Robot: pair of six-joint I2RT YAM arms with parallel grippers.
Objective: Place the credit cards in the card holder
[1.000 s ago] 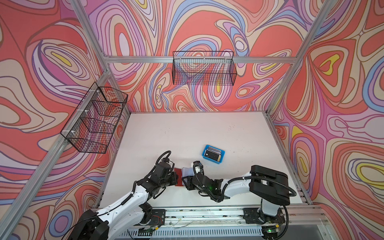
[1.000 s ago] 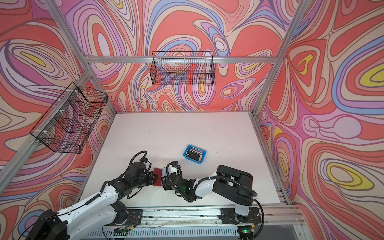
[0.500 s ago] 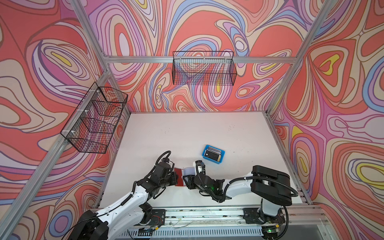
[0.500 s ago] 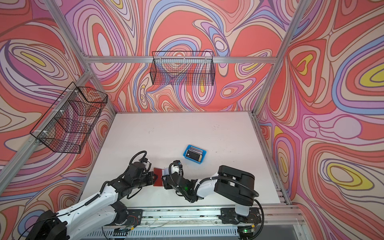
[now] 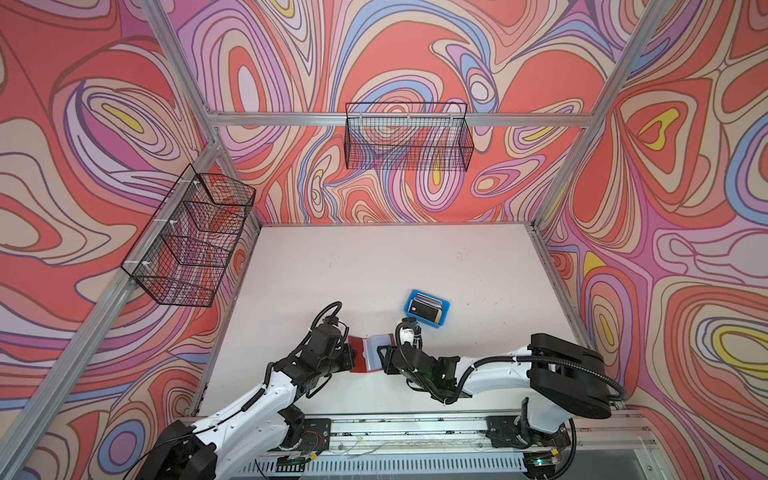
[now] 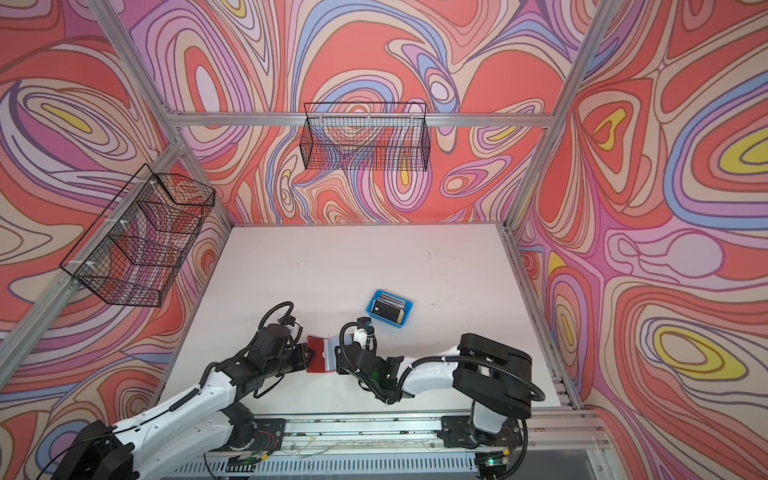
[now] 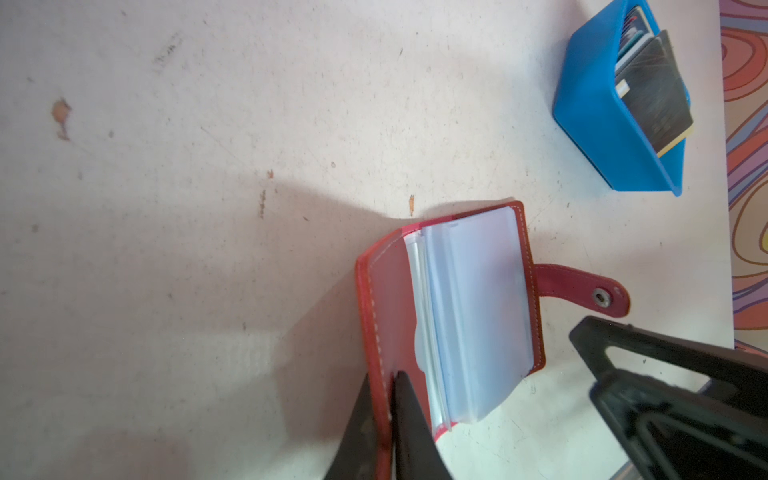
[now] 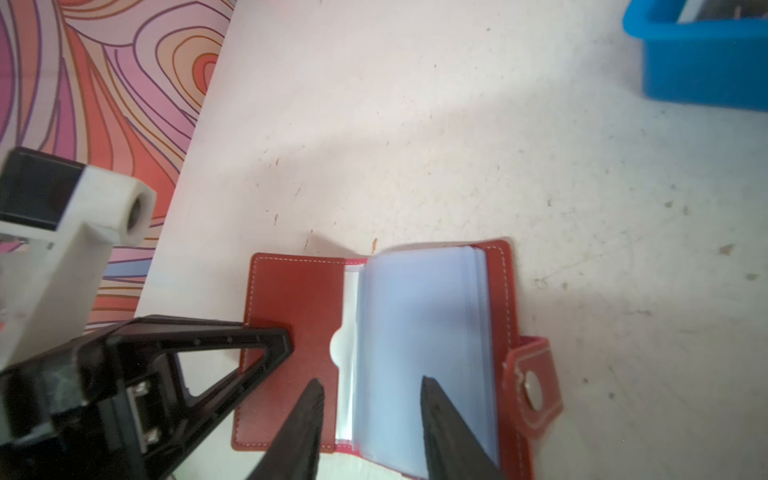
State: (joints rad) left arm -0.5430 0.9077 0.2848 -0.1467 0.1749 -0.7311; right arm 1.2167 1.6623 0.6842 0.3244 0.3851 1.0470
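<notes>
Left wrist: card holder [image 7: 390, 299] open, red-brown leather, frosted sleeves [image 7: 478, 299], snap tab [image 7: 582, 291].

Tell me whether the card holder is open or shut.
Open: the card holder lies spread, clear sleeves exposed, snap tab unfastened.

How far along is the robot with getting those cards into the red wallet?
Done: the card holder lies open. In hand: the left fingers pinch its cover, and the right fingers hover open over the clear sleeves. Left: the credit cards sit in the blue tray, and no card shows in the sleeves.
</notes>
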